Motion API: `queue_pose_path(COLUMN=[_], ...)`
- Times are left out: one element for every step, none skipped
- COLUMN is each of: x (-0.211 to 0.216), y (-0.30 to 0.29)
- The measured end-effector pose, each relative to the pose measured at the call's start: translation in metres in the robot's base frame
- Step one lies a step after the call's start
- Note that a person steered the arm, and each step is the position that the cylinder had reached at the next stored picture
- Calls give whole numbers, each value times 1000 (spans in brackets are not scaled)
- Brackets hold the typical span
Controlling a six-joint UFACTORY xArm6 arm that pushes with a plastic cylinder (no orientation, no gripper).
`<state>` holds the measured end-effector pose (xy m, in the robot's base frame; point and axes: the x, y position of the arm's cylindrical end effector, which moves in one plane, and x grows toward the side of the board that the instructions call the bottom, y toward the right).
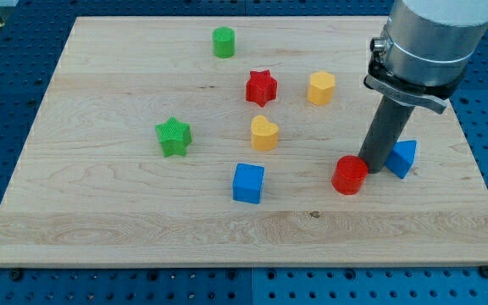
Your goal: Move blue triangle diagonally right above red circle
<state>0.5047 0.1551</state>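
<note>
The blue triangle (403, 158) lies at the view's right, just right of and slightly above the red circle (349, 175). My tip (374, 166) rests on the board between the two, close against the blue triangle's left side and near the red circle's upper right edge. The rod rises from there up to the arm's grey body at the view's top right.
A blue cube (248, 183) sits left of the red circle. A yellow heart (264, 134), red star (261, 87), yellow hexagon (320, 87), green star (174, 136) and green cylinder (223, 41) lie further left and up. The wooden board (100, 229) ends just right of the triangle.
</note>
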Motion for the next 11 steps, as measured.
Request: queue_pose_path(x=[4,17,18,18,18,18,18,16,8,-8,-11], y=[2,3,13,28,43,63,82,79,69,58,47])
